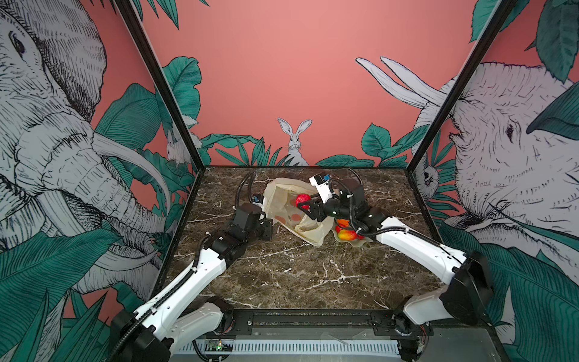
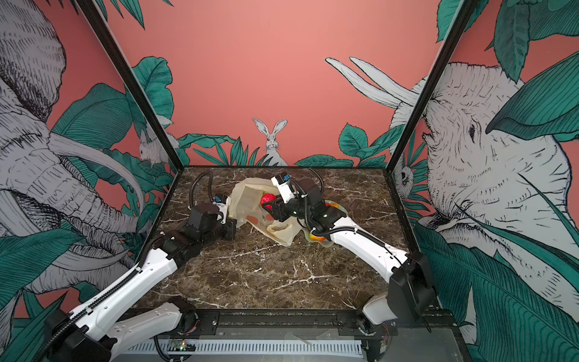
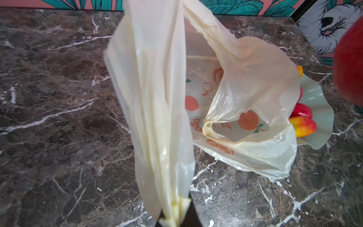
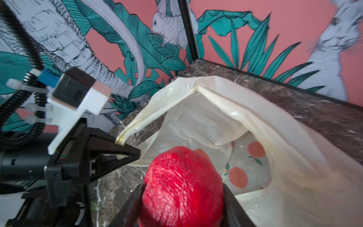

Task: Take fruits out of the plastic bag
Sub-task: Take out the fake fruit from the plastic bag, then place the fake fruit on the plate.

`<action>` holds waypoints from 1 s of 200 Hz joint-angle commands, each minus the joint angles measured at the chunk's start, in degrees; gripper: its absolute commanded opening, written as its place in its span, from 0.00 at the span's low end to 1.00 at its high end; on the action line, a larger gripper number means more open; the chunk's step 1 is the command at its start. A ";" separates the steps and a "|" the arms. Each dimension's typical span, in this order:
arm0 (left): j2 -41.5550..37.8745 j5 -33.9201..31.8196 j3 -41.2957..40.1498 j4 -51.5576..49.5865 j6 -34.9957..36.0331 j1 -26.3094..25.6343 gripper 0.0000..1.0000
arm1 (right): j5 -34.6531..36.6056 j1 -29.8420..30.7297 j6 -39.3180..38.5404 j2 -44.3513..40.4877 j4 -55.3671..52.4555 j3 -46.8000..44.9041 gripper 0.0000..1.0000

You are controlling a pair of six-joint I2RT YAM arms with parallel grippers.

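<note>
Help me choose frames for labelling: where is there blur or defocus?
Right wrist view: red fruit sharp, plastic bag smeared on one side. Left wrist view: the fruit is a defocused blob at the edge, bag crisp. Both top views: sharp, evenly lit.

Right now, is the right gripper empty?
No, the right gripper has its jaws closed on either side of a red fruit, which fills the space between them in the right wrist view.

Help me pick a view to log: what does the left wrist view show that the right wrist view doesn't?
Left wrist only: the green dish holding fruits. Right wrist only: right jaws gripping the red fruit, plus the left wrist camera. Both: bag, its handle in the left jaws, table, that red fruit.
</note>
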 commanded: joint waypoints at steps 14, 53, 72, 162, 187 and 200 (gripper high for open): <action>-5.17 -5.81 -1.91 -2.23 0.96 -0.03 0.00 | 16.26 -2.75 -2.73 -6.86 -11.96 -2.83 0.38; -6.80 -7.40 -2.59 -2.14 1.35 -0.03 0.00 | 23.03 -10.88 2.11 -11.90 -22.09 -8.72 0.38; -5.94 -6.62 -2.41 -1.88 1.31 -0.03 0.00 | 24.21 -14.89 3.35 -11.85 -25.46 -10.22 0.39; -4.28 -4.75 -1.26 -2.14 1.31 -0.03 0.00 | 22.01 -24.54 5.40 -5.13 -22.14 -15.56 0.48; -4.27 -4.15 -1.17 -2.22 1.40 -0.03 0.00 | 23.52 -24.97 5.10 -3.64 -21.36 -15.60 0.55; -4.13 -3.81 -1.17 -2.23 1.40 -0.03 0.00 | 23.61 -25.19 5.05 -3.34 -20.90 -15.72 0.58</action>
